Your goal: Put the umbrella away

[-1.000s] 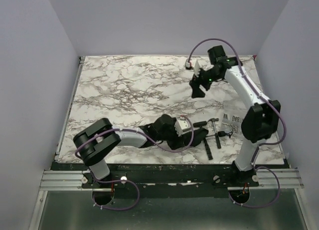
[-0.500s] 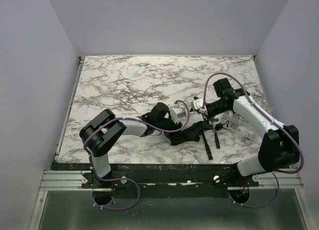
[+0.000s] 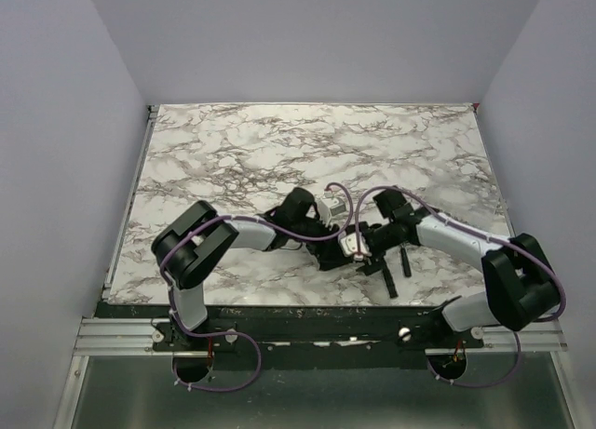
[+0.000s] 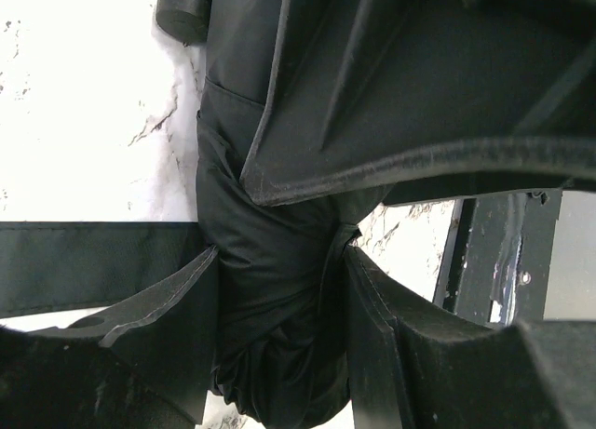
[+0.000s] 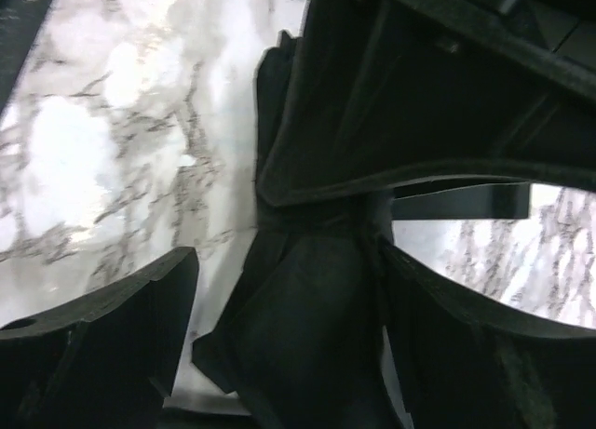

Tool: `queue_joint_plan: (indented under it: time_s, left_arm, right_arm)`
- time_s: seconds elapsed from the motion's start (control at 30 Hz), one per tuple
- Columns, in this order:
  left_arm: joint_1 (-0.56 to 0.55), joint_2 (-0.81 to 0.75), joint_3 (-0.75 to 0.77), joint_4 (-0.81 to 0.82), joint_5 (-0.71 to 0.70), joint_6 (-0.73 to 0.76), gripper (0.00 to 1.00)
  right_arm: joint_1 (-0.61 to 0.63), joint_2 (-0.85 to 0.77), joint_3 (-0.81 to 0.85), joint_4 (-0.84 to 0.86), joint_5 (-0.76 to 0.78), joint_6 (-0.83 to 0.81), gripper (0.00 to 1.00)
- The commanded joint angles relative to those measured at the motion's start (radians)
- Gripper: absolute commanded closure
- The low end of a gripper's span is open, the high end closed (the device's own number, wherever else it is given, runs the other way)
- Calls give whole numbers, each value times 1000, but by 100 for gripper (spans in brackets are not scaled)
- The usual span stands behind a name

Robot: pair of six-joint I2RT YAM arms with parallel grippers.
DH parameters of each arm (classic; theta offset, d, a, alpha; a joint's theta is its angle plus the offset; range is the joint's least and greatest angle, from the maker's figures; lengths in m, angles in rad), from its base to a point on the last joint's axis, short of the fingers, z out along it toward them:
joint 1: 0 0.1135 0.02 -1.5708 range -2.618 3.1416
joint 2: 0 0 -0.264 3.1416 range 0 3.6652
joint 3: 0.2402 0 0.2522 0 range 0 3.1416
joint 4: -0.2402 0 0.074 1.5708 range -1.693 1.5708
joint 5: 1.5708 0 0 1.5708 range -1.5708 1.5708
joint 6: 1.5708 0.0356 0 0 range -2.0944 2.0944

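My right claw (image 5: 289,327) has swung from the far table (image 3: 233,159) to straddle, wide open, the bundled umbrella (image 4: 270,373) that my left claw (image 4: 275,289) pinches near the front edge; two-handed strapping likely next.

A top camera looks down from high above the near edge across the whole marble table (image 3: 233,150). Both wrist cameras press very close, sharing the black umbrella (image 4: 270,308) at near centre.
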Motion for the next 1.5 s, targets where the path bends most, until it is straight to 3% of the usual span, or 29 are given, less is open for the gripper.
queue_joint_plan:
  time_s: [0.0, 0.13, 0.23, 0.37, 0.6, 0.77, 0.83, 0.87, 0.9, 1.03, 1.1, 1.23, 1.33, 1.47]
  left_arm:
    - [-1, 111, -66, -269, -128, -15, 100]
    - [10, 92, -68, -224, -116, -59, 100]
    - [27, 55, -86, -158, -116, -105, 94]
    - [51, -27, -99, -74, -103, -174, 79]
    - [81, -241, -98, -20, -143, -241, 44]
    - [100, -413, -148, -38, -281, -234, 31]
    - [108, -475, -199, -26, -354, -260, 18]
    - [112, -504, -232, -9, -380, -287, 5]
    - [120, -522, -260, 6, -404, -325, 2]
    - [144, -510, -333, 36, -389, -472, 2]
    - [144, -469, -349, 49, -405, -541, 7]
    - [144, -345, -337, 93, -442, -656, 31]
    - [139, -251, -303, 107, -468, -766, 34]
    - [92, -185, -314, 168, -503, -899, 32]
  right_arm:
    - [35, 11, -60, 149, 188, 59, 28]
    - [43, 19, -115, 202, 266, 42, 65]
    - [44, 21, -135, 200, 293, 30, 78]
    - [46, 27, -154, 185, 306, 14, 82]
    - [62, 0, -208, 197, 349, -25, 85]
    - [74, -15, -226, 196, 359, -53, 85]
    - [80, -21, -232, 197, 359, -62, 85]
    - [85, -26, -236, 201, 360, -67, 85]
    - [89, -30, -243, 207, 362, -72, 85]
    - [105, -42, -253, 207, 366, -88, 85]
    - [114, -42, -253, 204, 369, -92, 85]
    - [130, -37, -250, 203, 371, -88, 85]
    - [133, -39, -248, 205, 372, -83, 85]
    - [134, -42, -247, 206, 369, -78, 85]
